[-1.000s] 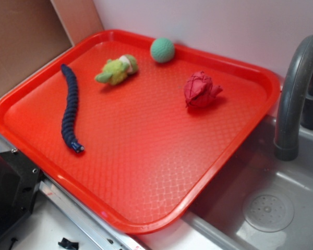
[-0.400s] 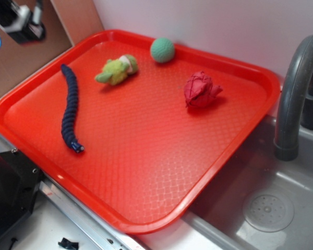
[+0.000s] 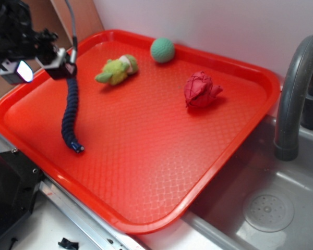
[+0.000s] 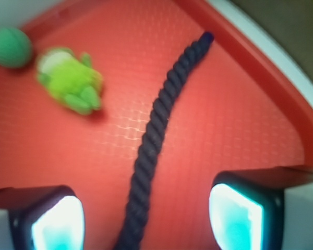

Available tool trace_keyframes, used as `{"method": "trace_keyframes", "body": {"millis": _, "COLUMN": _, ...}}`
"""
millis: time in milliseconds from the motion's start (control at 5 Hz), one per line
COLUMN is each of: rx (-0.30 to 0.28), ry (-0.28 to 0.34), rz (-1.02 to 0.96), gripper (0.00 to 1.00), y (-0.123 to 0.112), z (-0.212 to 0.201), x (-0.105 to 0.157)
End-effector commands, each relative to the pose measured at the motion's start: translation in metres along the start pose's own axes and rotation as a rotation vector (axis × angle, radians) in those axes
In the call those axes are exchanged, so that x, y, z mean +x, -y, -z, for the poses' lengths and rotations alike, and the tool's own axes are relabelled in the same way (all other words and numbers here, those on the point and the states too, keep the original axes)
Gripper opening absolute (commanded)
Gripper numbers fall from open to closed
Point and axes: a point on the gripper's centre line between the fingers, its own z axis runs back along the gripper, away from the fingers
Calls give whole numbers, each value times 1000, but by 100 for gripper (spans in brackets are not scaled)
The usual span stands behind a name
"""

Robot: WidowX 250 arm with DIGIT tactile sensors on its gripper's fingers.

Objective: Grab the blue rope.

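The blue rope [image 3: 69, 117] lies in a gentle curve along the left side of the red tray [image 3: 146, 135], its bound tip near the front rim. My gripper [image 3: 39, 65] hangs over the rope's far end and hides that end in the exterior view. In the wrist view the rope [image 4: 156, 125] runs from the tray's corner down between my fingertips [image 4: 57, 224]. The gripper [image 4: 146, 221] is open and wide, with the rope between the jaws and untouched. I am above the tray [image 4: 229, 130], not on it.
A green plush toy [image 3: 116, 70] lies just right of the rope's far end and also shows in the wrist view [image 4: 70, 78]. A green ball [image 3: 162, 50] sits further back and a red knitted lump [image 3: 201, 89] further right. A grey faucet [image 3: 295, 94] and sink [image 3: 268, 208] are right.
My arm has come in from the upper left and moved down and right until it is over the rope's far end. The rope and toys have not moved.
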Motion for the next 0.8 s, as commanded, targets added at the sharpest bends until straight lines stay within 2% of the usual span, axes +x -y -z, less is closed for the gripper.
{"method": "trace_keyframes", "body": {"millis": 0, "rx": -30, "ry": -54, "rz": 91, "gripper": 100, "y": -2, "z": 44, "x": 0}}
{"method": "trace_keyframes", "body": {"millis": 200, "rx": -41, "ry": -95, "rz": 128, "gripper": 100, "y": -1, "z": 53, "x": 1}}
{"method": "trace_keyframes", "body": {"millis": 400, "rx": 33, "ry": -106, "rz": 169, "gripper": 100, "y": 4, "z": 57, "x": -1}}
{"method": "trace_keyframes", "body": {"millis": 600, "rx": 57, "ry": -114, "rz": 164, "gripper": 95, "y": 6, "z": 59, "x": -3}}
